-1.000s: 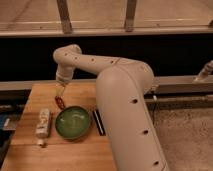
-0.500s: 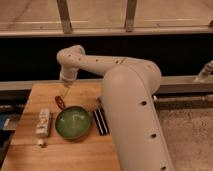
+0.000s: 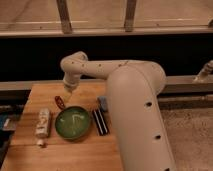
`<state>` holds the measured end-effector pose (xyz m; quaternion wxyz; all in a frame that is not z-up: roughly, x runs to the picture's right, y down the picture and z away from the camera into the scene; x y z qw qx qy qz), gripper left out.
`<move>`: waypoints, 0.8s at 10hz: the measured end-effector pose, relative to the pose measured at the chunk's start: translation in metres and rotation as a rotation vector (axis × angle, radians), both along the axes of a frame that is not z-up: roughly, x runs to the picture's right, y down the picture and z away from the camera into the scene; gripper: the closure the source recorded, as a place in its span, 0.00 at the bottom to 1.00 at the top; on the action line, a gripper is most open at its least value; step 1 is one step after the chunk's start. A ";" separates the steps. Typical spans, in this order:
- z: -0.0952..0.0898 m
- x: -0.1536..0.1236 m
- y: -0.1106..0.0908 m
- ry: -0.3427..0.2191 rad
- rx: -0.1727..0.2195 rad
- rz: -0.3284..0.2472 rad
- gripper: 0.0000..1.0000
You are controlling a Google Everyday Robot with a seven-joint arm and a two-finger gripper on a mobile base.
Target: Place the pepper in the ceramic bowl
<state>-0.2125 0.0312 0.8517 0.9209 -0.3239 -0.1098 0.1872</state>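
Observation:
The pepper (image 3: 59,102), small, slim and dark red, shows just off the far left rim of the ceramic bowl (image 3: 73,123). The bowl is round, shallow and glossy green with pale streaks inside, and it stands on the wooden table (image 3: 75,155). My gripper (image 3: 66,92) points down from the white arm, directly above and slightly right of the pepper, close to its upper end. The pepper lies on the table. The bowl holds nothing.
A pale cream oblong packet (image 3: 43,124) lies left of the bowl, with a small white piece (image 3: 41,143) below it. A black flat object (image 3: 100,121) lies right of the bowl. My large white arm body (image 3: 135,115) covers the table's right side. A dark ledge runs behind.
The wrist has shifted slightly right and lower over the pepper. The pepper, bowl and packet stay at about the same places.

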 end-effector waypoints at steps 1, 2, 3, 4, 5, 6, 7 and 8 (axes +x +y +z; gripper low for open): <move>0.003 -0.002 0.001 -0.007 0.000 0.001 0.39; 0.009 -0.007 0.003 -0.023 -0.003 -0.003 0.39; 0.014 -0.014 0.005 -0.037 -0.009 -0.011 0.39; 0.018 -0.019 0.006 -0.048 -0.016 -0.016 0.39; 0.028 -0.025 0.010 -0.061 -0.030 -0.022 0.39; 0.039 -0.033 0.014 -0.072 -0.046 -0.031 0.39; 0.046 -0.040 0.019 -0.080 -0.060 -0.041 0.39; 0.056 -0.047 0.026 -0.078 -0.077 -0.061 0.39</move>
